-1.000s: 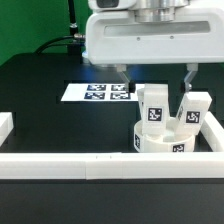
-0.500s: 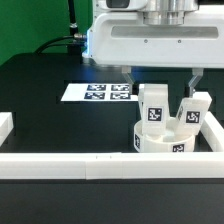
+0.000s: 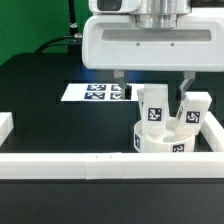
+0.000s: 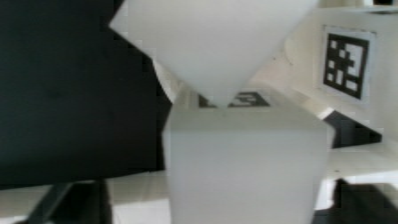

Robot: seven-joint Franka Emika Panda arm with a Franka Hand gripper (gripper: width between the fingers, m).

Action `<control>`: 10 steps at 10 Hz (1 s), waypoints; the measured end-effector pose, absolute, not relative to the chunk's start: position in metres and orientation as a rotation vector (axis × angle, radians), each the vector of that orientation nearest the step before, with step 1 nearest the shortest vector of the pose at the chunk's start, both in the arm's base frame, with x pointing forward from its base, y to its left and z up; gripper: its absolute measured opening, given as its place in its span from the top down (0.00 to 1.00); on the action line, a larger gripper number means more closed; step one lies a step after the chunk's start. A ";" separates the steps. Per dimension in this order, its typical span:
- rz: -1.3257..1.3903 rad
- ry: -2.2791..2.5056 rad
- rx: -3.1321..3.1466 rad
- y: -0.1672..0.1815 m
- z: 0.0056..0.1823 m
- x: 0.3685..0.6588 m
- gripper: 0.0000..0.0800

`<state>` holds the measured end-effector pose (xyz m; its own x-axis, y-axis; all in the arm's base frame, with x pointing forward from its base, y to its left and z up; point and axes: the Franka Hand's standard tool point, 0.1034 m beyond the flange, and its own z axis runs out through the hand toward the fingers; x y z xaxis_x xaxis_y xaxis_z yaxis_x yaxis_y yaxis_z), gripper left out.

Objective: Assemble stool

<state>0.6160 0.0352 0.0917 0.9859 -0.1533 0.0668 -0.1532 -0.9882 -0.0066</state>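
seat (image 3: 160, 142): partly hidden | marker board (image 3: 98, 92): partly hidden

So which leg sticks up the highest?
The leg on the exterior view's left, standing on the seat. Its top rises above the leg that stands beside it on the right.

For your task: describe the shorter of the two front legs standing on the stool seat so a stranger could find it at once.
Start in the exterior view at the long white rail across the front of the black table; at its right end sits the round white seat. Three white legs stand on it. The one wanted is the right-hand leg, lower and leaning, unlike its taller upright neighbour.
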 end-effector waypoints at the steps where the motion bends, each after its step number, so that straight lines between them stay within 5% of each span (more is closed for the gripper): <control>1: -0.106 0.241 -3.129 0.035 0.092 0.616 0.42; 2: -0.106 0.241 -3.129 0.036 0.092 0.616 0.58; 5: -0.107 0.265 -3.126 0.036 0.092 0.616 0.58; 10: -0.136 1.166 -2.806 0.053 0.089 0.614 0.58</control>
<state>0.6139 0.0532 0.0888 0.7027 -0.7101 0.0444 -0.7012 -0.7018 -0.1258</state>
